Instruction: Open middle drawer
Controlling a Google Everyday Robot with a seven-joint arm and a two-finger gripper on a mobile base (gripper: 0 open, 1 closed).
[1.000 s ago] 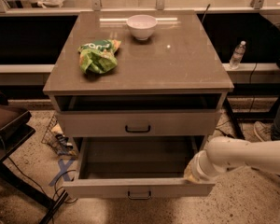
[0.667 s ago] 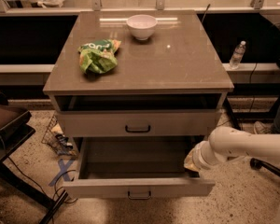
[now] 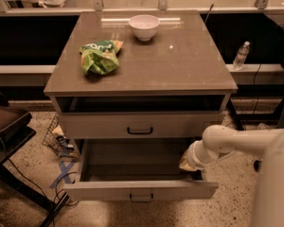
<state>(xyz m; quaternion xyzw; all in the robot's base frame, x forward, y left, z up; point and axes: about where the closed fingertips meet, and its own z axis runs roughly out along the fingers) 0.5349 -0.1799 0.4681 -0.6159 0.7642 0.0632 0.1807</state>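
The middle drawer stands pulled well out of the cabinet, the lowest drawer in view. Its flat front faces the camera with a small dark bar handle at the centre. Its shallow inside looks dark and bare.

The gripper is at the drawer's right side, just inside or over the right side wall and well apart from the handle. Only a yellowish tip shows past the white wrist, so I cannot tell how far the jaws are parted or whether they touch the wall. The pale arm comes in from the right, and its near part is cut off at the lower right edge.

Above the open drawer is a shut drawer with its own dark handle, and over that a dark slot under the tabletop. Whatever lies under the open drawer is hidden by it.

On the tabletop a white bowl sits near the back and a crumpled green bag lies towards the left. A water bottle stands on a ledge off to the right.
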